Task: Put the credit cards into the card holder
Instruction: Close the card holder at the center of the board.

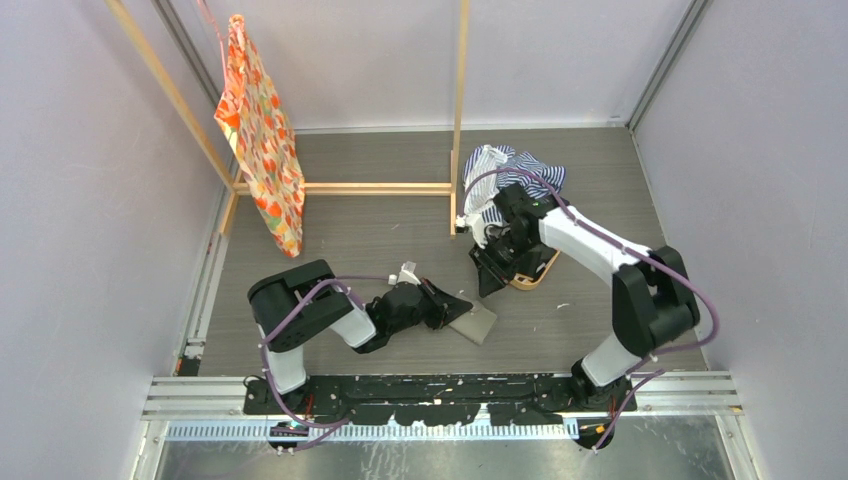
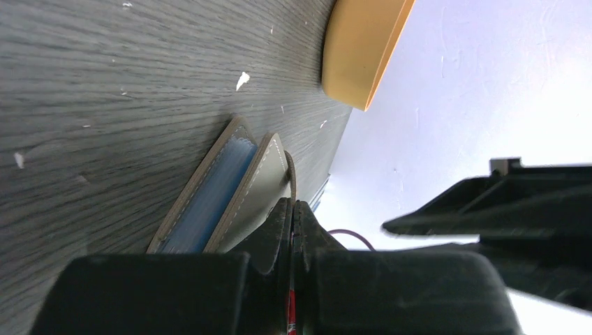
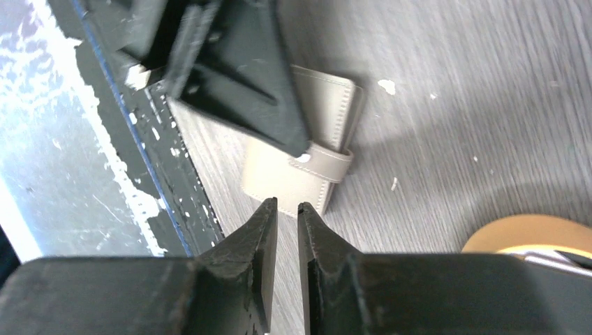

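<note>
Left gripper (image 2: 293, 207) pressed together at the edge of the card holder (image 1: 474, 323), lower centre of frame on the worktop (image 1: 400, 215). The right gripper (image 3: 286, 206), slightly parted and empty, hovers close. One slip and the holder could skid away!

Orange floral cloth (image 1: 258, 130) hanging on wooden frame (image 1: 375, 187); striped cloth (image 1: 505, 172) beyond orange-tan tray (image 2: 363, 49).

Card holder (image 3: 279, 183) part-hidden under L hand (image 3: 302, 148)

Matt, stitched leather-like card holder (image 3: 279, 178) on wood-grain table (image 3: 454, 105).
</note>
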Controlling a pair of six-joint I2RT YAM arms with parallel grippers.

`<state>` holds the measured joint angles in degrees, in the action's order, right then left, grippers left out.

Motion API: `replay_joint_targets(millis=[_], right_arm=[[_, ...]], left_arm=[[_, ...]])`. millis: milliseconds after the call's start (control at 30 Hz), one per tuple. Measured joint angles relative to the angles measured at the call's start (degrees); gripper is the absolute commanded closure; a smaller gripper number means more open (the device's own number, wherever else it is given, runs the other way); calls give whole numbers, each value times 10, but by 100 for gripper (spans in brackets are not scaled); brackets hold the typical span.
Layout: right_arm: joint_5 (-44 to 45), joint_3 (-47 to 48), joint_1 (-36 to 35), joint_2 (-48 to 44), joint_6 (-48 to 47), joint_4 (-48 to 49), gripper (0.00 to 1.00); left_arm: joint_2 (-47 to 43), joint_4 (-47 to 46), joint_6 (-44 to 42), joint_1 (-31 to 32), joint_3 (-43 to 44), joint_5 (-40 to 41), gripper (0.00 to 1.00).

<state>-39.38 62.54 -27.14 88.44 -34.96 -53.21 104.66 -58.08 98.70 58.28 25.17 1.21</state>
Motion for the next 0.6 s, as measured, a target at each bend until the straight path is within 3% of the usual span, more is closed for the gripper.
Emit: replay_joint_targets(millis=[100, 167, 300, 600], right_arm=[[-16, -44, -20, -26, -109, -14, 93], [-11, -84, -36, -40, -162, -10, 97], [26, -154, -62, -72, -204, 29, 99], [84, -169, -100, -75, -208, 139, 99]], left_arm=[[0, 0, 0, 0, -2, 0, 100], [0, 0, 0, 0, -2, 0, 100], [0, 0, 0, 0, -2, 0, 100], [0, -2, 0, 2, -2, -1, 100]])
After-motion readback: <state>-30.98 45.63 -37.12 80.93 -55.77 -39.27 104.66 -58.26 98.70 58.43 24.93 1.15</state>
